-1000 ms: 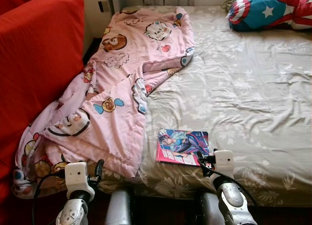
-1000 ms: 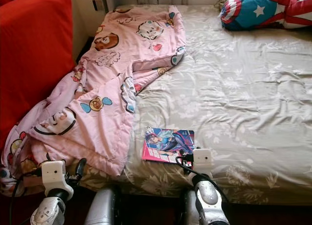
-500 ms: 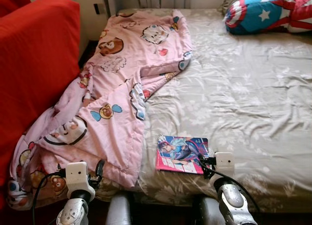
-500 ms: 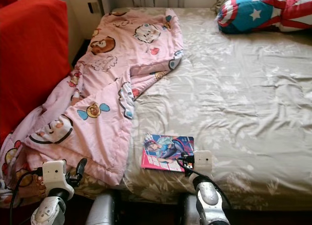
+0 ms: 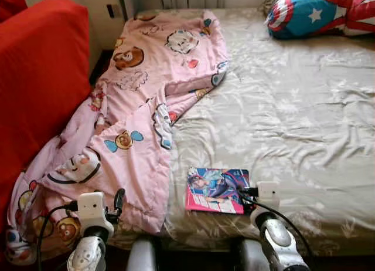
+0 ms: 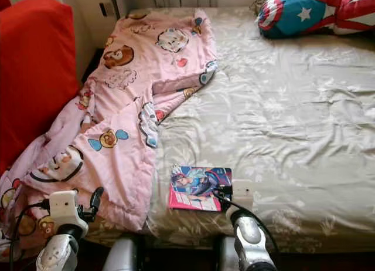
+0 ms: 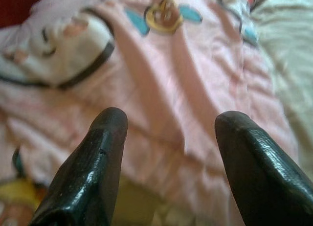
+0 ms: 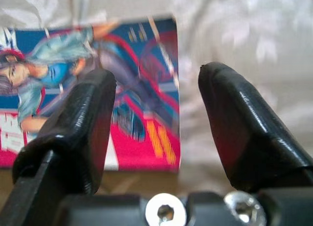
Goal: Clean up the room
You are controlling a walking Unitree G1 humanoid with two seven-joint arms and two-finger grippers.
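On bed: 1 comic book, 1 pink blanket, 1 pillow.

Right gripper nearer the book's edge.

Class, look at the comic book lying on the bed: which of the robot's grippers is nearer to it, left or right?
Right. The right gripper is open at the comic book's near right corner, close above it. The left gripper, also open, hangs over the pink blanket, well off to the book's left.

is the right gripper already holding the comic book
No, the right gripper is open with the comic book lying flat on the bed beyond it.
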